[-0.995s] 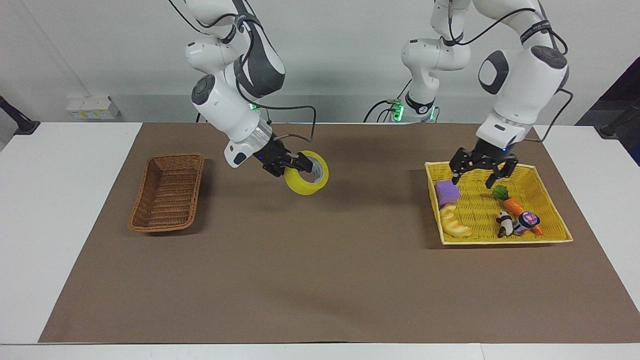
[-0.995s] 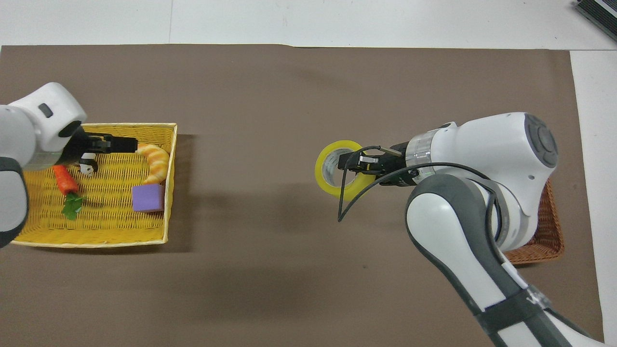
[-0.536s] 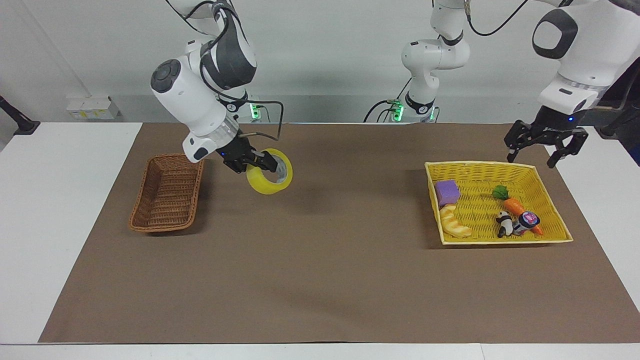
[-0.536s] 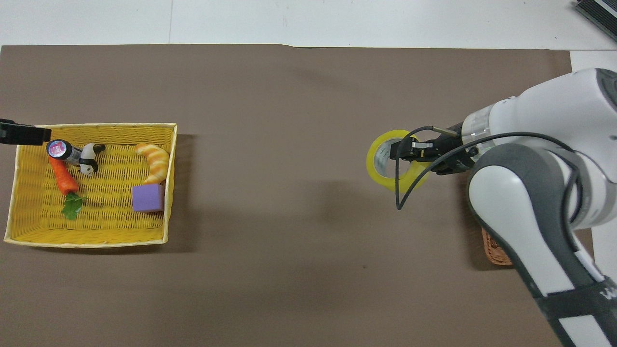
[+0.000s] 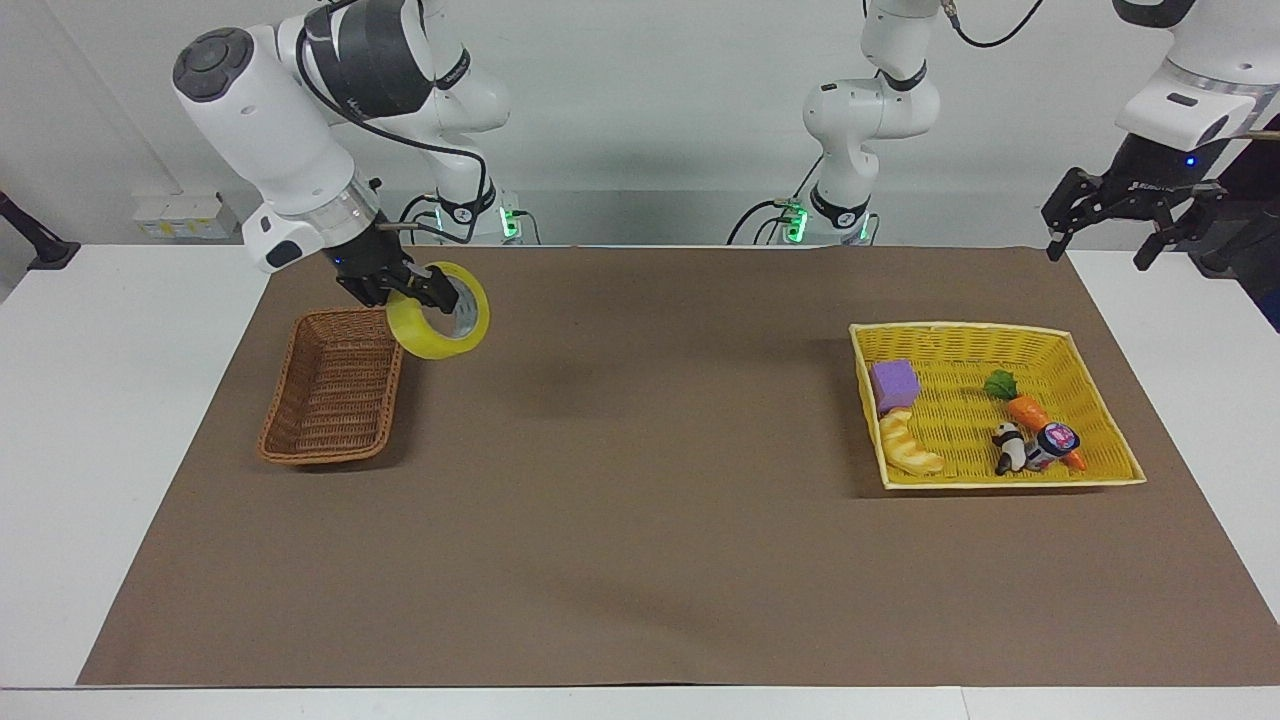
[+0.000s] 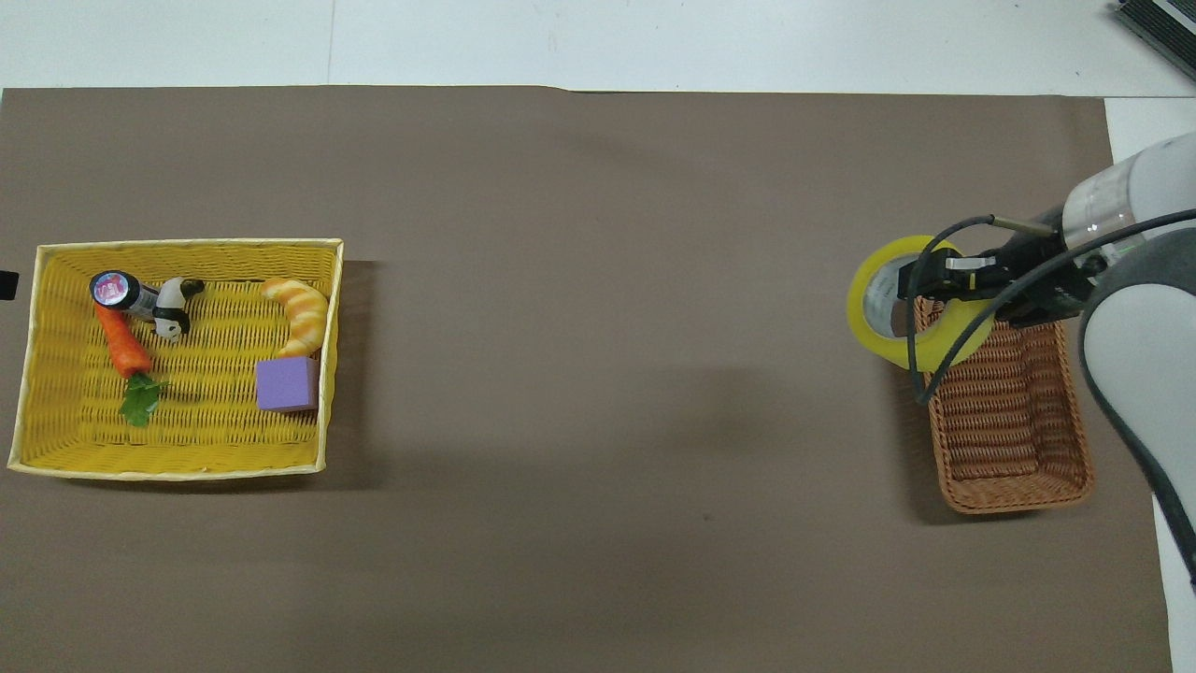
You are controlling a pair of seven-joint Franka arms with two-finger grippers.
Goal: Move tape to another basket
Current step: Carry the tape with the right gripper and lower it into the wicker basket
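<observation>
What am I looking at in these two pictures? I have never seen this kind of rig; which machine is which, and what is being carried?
Two robot arms stand at one table, filmed twice: once from a high camera facing them, once from above their own end looking down. The right gripper is shut on the tape, a yellow roll, and holds it in the air over the rim of the wicker basket, at the end farthest from the robots. The left gripper hangs open over the table's edge, waiting. On the brown mat also sits a yellow mesh basket holding a purple block, a toy croissant, a carrot, a panda figure and a small jar.
</observation>
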